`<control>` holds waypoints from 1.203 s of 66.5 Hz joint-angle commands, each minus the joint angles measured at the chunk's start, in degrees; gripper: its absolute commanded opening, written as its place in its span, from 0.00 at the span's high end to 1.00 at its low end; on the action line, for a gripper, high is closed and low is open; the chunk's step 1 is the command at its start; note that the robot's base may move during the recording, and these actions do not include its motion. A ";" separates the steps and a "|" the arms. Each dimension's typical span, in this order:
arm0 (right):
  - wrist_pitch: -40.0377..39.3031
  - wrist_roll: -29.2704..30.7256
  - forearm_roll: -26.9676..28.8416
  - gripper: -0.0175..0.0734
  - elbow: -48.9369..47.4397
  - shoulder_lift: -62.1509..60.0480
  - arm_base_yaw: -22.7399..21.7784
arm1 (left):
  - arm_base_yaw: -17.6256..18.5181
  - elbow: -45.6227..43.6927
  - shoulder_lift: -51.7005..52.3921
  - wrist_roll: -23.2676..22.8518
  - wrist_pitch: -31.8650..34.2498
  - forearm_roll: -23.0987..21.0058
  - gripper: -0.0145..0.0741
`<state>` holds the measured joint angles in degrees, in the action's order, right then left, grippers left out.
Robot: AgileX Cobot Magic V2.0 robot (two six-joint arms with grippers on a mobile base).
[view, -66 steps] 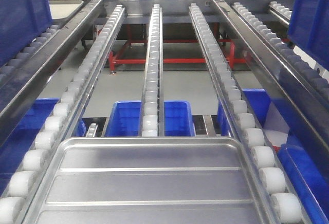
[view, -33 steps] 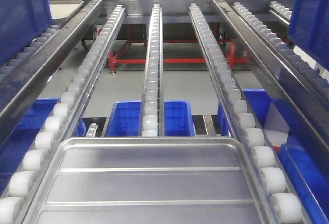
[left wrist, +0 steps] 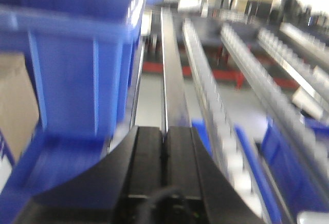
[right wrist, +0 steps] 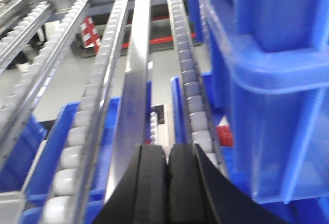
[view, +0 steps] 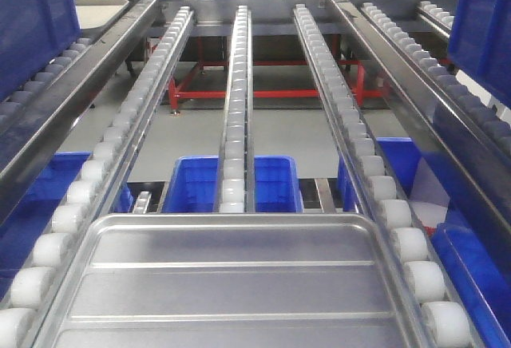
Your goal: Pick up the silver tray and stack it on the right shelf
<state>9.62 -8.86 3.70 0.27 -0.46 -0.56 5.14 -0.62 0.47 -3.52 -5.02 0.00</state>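
While the silver tray lies level over the near end of the middle roller rails, our left jaws and right jaws are each closed on nothing, clear of it. Ahead of them we see white roller rails; blue bins stand outboard, grey floor beneath.

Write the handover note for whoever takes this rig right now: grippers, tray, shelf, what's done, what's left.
Grippers: the left gripper is shut, and there is nothing between its fingers. The right gripper is also shut, and the silver tray lies off to its left, not clamped.
Tray: at the near end, lying over the middle roller rails. Whether its weight is on the rollers cannot be told.
Done: nothing yet.
Left: grab the tray and stack it on the right shelf.
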 commanded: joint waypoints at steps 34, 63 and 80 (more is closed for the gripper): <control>20.01 0.68 3.08 0.75 -23.21 44.76 17.04 | 0.50 -27.11 -42.36 0.06 -31.80 -5.12 0.94; 21.13 -10.61 5.10 0.74 -29.72 56.16 17.11 | 1.80 -28.22 -53.38 -0.41 -33.50 -13.76 0.94; 22.75 -22.51 -3.70 0.72 -35.42 62.79 20.33 | 13.90 -33.65 -55.75 -26.48 -37.52 7.20 0.94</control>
<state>33.27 -26.17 3.85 -31.46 61.21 18.52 14.56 -30.60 -54.09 -19.10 -42.25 -1.70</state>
